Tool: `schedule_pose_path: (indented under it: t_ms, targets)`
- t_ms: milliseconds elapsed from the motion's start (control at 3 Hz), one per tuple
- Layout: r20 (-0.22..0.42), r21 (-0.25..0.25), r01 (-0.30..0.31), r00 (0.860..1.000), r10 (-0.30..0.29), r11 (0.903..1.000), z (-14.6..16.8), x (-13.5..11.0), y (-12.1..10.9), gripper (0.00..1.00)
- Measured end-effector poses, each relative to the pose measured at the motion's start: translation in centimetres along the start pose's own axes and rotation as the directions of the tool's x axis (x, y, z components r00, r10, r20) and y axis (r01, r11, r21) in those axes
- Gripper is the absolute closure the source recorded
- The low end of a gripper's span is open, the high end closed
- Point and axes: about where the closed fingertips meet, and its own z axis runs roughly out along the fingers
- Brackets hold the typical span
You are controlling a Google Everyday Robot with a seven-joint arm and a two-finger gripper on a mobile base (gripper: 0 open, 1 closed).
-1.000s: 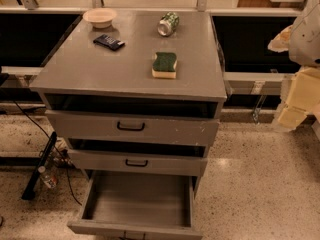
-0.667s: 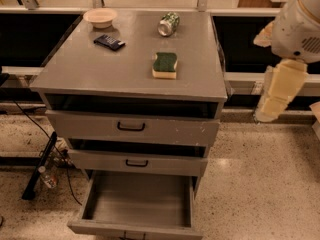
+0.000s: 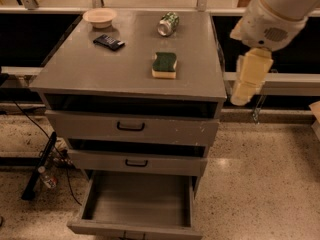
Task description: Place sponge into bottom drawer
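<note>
The sponge (image 3: 165, 65) lies flat on the grey cabinet top (image 3: 100, 69), right of centre in the upper half of the frame. Its dark green scouring side faces up and a pale yellow foam edge shows along the near side. It sits where it sat a second ago, untouched.

What changes is the arm. The gripper (image 3: 251, 79), a pale cream piece hanging below the white wrist housing, is now closer in from the right edge of the frame. It hangs just off the cabinet's right side, well above the level of the top and apart from the sponge. It is open. This looks like the start of the reach, with no grasp made yet.

The bottom drawer (image 3: 140, 204) stands pulled out at the lower centre, its plain grey inside bare and ready to receive. Behind the sponge lie a green-patterned can (image 3: 168, 23) on its side, a black packet (image 3: 109, 42) and a small bowl (image 3: 100, 17).
</note>
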Motion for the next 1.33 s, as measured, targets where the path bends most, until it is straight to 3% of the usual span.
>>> schedule_pose_path:
  t_ms: [333, 667, 1333]
  targets:
    - [0.015, -0.02, 0.033, 0.999, -0.032, 0.9993, 2.3, -3.1, -2.3, 0.0]
    - [0.027, -0.014, 0.033, 0.999, -0.033, 0.9994, 2.3, -3.5, -2.6, 0.0]
    - [0.126, 0.0, 0.079, 0.989, -0.079, 0.9968, 3.7, -8.7, -5.8, 0.0]
